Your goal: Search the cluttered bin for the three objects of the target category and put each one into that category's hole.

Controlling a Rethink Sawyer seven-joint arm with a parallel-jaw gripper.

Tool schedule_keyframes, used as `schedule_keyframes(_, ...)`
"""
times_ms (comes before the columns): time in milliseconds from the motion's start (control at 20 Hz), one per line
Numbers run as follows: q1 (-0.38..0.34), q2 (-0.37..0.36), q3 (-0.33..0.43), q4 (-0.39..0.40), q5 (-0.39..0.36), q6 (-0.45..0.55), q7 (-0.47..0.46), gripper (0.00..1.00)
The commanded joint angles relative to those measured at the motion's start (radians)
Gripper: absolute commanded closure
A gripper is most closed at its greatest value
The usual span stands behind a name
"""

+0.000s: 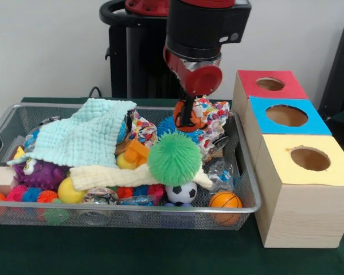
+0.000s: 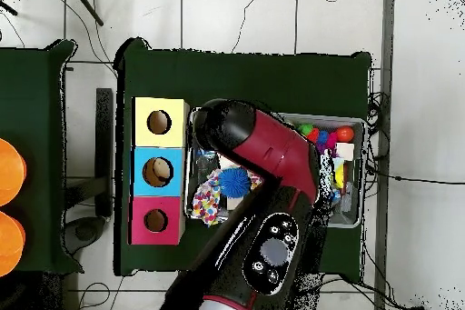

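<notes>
The wire mesh bin (image 1: 160, 211) stands on the green table, full of toys and cloths. My gripper (image 1: 189, 114) hangs above its far right part, close to the boxes. It looks shut on an orange soft toy with dark stripes (image 1: 180, 119), whose orange shows on both sides of a black finger. The red-topped box with its round hole (image 1: 270, 84) stands farthest back in the row of boxes right of the bin. In the overhead view the arm (image 2: 272, 152) hides the gripper, and the red box's hole (image 2: 155, 221) is open. Another animal toy, a purple one, shows.
The blue-topped box (image 1: 286, 116) and yellow-topped box (image 1: 310, 158) stand nearer the camera. In the bin lie a green spiky ball (image 1: 174, 158), a pale blue cloth (image 1: 83, 137), a cream cloth (image 1: 114, 175), a patterned cloth (image 1: 212, 123), a basketball-patterned ball (image 1: 225, 201), a soccer ball (image 1: 181, 193) and a purple toy (image 1: 37, 172).
</notes>
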Motion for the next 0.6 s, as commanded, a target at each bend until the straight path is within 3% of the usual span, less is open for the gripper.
schedule_keyframes(50,-0.026,-0.004,0.171,0.026,-0.054,-0.080,-0.036,1.00)
schedule_keyframes(550,-0.005,-0.016,0.180,0.056,-0.103,-0.126,0.001,1.00)
schedule_keyframes(600,-0.008,-0.018,0.186,0.057,-0.116,-0.135,0.004,0.00)
